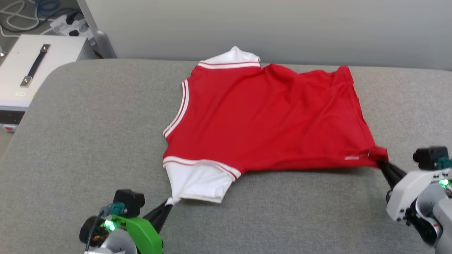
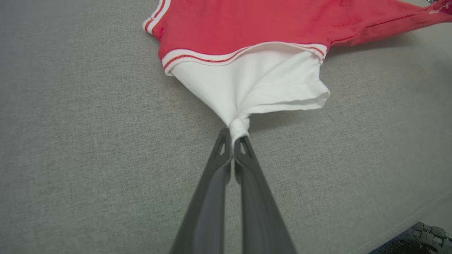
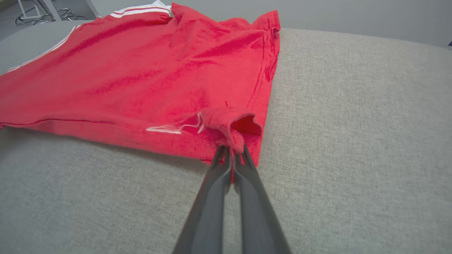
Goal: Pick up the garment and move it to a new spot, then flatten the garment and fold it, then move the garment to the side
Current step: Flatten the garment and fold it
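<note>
One broad desk (image 1: 88, 141) carries everything. It is covered in grey woven cloth and its far left corner is rounded. Behind it stands a plain pale wall (image 1: 282, 28). Off that rounded corner sits a white case (image 1: 21, 70) with a black handle, and beyond it a power strip (image 1: 69, 23) and loose cables (image 1: 21, 17) lie on the floor.

The garment (image 1: 268, 116) lies spread over the middle of the desk with a plain red face up. Its striped neckline faces the robot's left and its hem the right. One white sleeve points to the far edge.

The left end effector (image 1: 168, 205) sits low at the near left on a green-shelled wrist, its fingers slanting up and to the right. They are clenched on the tip of the near white sleeve (image 1: 197, 183), which narrows to a point where they pinch it.

The right end effector (image 1: 381, 163) reaches in from the right edge on a white wrist, its fingers slanting up and to the left. They are pinched tight on the near hem corner, where red cloth bunches above the tips. The garment's near edge runs taut between the two grips, with a shadow under it.
</note>
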You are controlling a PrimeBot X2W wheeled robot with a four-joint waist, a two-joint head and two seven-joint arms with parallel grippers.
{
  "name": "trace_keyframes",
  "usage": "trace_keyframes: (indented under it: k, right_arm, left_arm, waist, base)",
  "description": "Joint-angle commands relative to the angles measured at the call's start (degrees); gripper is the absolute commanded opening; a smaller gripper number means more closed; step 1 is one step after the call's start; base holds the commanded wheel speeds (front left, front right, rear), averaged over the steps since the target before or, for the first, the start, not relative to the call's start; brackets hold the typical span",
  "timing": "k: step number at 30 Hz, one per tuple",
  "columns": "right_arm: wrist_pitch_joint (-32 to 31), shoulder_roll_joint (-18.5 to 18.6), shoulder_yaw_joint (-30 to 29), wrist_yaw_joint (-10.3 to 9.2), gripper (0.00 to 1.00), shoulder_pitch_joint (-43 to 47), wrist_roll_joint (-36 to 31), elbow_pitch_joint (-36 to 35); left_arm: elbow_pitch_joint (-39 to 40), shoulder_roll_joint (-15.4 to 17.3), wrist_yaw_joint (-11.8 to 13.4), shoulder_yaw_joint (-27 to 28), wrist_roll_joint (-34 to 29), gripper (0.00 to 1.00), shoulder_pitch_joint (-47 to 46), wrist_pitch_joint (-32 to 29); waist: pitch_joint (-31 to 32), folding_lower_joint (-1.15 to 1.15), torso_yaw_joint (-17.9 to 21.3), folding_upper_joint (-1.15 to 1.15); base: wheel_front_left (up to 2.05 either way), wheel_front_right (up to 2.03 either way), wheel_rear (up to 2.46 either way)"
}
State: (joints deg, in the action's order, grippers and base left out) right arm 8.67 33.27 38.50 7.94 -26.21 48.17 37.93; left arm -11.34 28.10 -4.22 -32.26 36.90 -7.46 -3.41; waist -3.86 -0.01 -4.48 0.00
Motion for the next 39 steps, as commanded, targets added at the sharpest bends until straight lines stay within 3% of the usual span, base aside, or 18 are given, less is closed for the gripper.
trace_keyframes:
  k: [1, 12, 20, 30, 39]
  right_arm:
    - [-0.61, 0.49, 0.08, -0.45, 0.00, 1.94, 1.04, -0.76]
    - [-8.69, 5.32, -0.83, -0.45, 0.00, 16.09, 10.04, -10.90]
    - [-12.55, 7.32, -6.18, -0.45, 0.00, 26.46, 12.16, -19.85]
    - [-13.11, 6.16, -16.41, -0.45, 0.00, 29.45, 7.36, -27.49]
    - [-17.94, 2.66, -22.54, -0.45, 0.00, 26.91, 2.05, -31.62]
  left_arm:
    - [1.20, 0.83, 0.22, 0.03, 1.38, 0.00, 1.94, -1.02]
    - [13.07, 6.64, -0.11, -1.60, 8.75, 0.00, 13.24, -9.90]
    - [18.94, 9.66, 0.48, -1.71, 12.80, 0.00, 18.77, -13.06]
    - [21.41, 9.98, 1.56, 3.63, 11.77, 0.00, 13.52, -8.38]
    - [19.86, 9.47, 1.11, 4.76, 10.60, 0.00, 3.22, -10.92]
  waist:
    - [2.53, 0.01, -0.29, 0.00]
    - [7.65, 0.01, -0.57, 0.00]
    - [9.17, 0.01, -0.29, 0.00]
    - [6.44, 0.01, 0.67, 0.00]
    - [1.07, 0.01, 1.88, 0.00]
  base:
    - [0.00, 0.00, 0.00]
    - [0.00, 0.00, 0.00]
    - [0.00, 0.00, 0.00]
    - [0.00, 0.00, 0.00]
    - [0.00, 0.00, 0.00]
